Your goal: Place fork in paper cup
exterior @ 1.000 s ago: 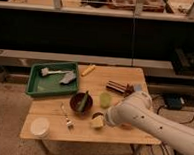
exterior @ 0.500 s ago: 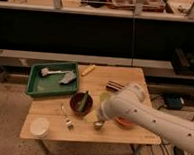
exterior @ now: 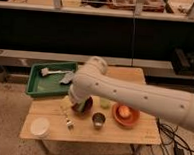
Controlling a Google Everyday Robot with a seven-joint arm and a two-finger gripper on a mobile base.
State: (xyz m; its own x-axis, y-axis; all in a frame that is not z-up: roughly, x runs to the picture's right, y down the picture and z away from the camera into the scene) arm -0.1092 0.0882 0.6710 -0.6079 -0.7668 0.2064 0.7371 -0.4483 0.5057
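Nearest the camera, at the front left of the wooden table (exterior: 136, 136), stands the one short, wide white paper cup (exterior: 39, 127). It is well to the left of the gripper (exterior: 77, 105) as seen, and nearer the camera. Between them lies the single slender silver metal fork (exterior: 68, 120), flat on the table just on the camera side of the gripper and slightly left. Its long axis seems to run obliquely, far-left to near-right. One shiny steel cup (exterior: 98, 120) sits to the gripper's right. The gripper hangs over the dark round bowl (exterior: 85, 108) with its jaws spread wide and nothing in them. The only arm must come down and toward the camera. Beyond are one light-green cup (exterior: 104, 103), one orange bowl (exterior: 124, 114) and one green tray (exterior: 39, 86).
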